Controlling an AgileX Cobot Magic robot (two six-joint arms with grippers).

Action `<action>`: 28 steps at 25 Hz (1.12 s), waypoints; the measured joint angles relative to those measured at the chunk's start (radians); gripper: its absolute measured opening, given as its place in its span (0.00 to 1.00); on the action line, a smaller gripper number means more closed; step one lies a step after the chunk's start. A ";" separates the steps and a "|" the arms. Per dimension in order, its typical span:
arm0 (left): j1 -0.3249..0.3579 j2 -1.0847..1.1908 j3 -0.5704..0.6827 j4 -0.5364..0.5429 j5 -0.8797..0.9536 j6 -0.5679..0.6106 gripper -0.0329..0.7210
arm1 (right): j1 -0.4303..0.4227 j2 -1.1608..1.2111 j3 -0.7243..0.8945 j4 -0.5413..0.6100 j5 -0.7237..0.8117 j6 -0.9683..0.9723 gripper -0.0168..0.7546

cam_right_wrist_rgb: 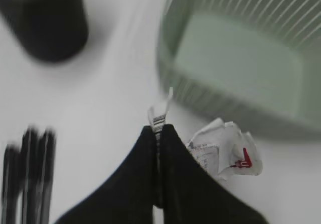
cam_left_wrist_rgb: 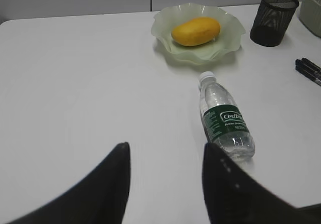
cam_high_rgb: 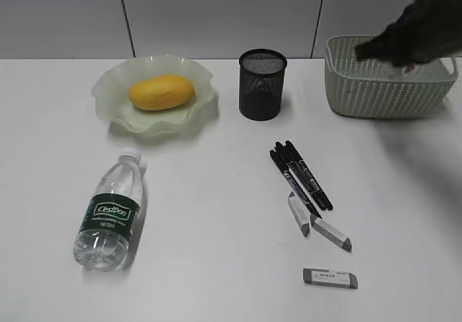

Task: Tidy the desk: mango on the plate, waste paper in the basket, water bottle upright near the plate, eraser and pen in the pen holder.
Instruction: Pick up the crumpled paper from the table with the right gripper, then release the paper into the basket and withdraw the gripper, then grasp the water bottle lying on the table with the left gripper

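The right hand [cam_right_wrist_rgb: 158, 133] is clenched on a thin edge of the crumpled waste paper [cam_right_wrist_rgb: 225, 151], holding it above the ribbed sage-green basket [cam_high_rgb: 390, 91] at the bench's [cam_high_rgb: 216, 264] far right. The left hand [cam_left_wrist_rgb: 165, 156] hangs released, with nothing between its parted fingers. The clear water bottle [cam_high_rgb: 110, 210] lies flat, cap toward the ruffled glass plate [cam_high_rgb: 108, 84], where the smooth mango [cam_high_rgb: 162, 92] rests crosswise.

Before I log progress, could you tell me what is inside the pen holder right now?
The pen holder looks empty through its mesh, though its bottom is too dark to confirm. The pens and erasers lie on the desk.
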 joint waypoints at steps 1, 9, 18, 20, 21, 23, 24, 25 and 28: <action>0.000 0.000 0.000 0.000 0.000 0.000 0.50 | -0.042 0.020 -0.037 -0.002 -0.057 0.008 0.04; 0.000 0.000 0.000 0.000 0.000 0.000 0.47 | -0.174 0.294 -0.335 0.026 -0.020 0.021 0.42; 0.000 0.000 0.000 0.000 0.000 0.000 0.47 | -0.174 0.077 -0.277 0.092 0.209 -0.102 0.70; 0.000 0.000 0.000 0.000 0.000 0.000 0.47 | -0.174 -0.074 -0.157 0.159 0.227 -0.169 0.67; 0.000 0.000 0.000 0.000 0.000 0.000 0.47 | -0.174 -0.165 -0.080 0.207 0.240 -0.213 0.67; 0.000 0.000 0.000 0.000 0.000 0.000 0.46 | -0.174 -0.340 0.066 0.299 0.289 -0.284 0.67; 0.000 0.000 0.000 0.000 0.000 0.000 0.45 | -0.174 -0.439 0.141 0.330 0.328 -0.303 0.69; 0.000 0.000 0.000 0.000 0.000 0.000 0.45 | -0.174 -0.538 0.208 0.356 0.377 -0.326 0.71; 0.000 0.000 0.000 0.000 0.000 0.000 0.45 | -0.174 -0.811 0.340 0.405 0.570 -0.373 0.83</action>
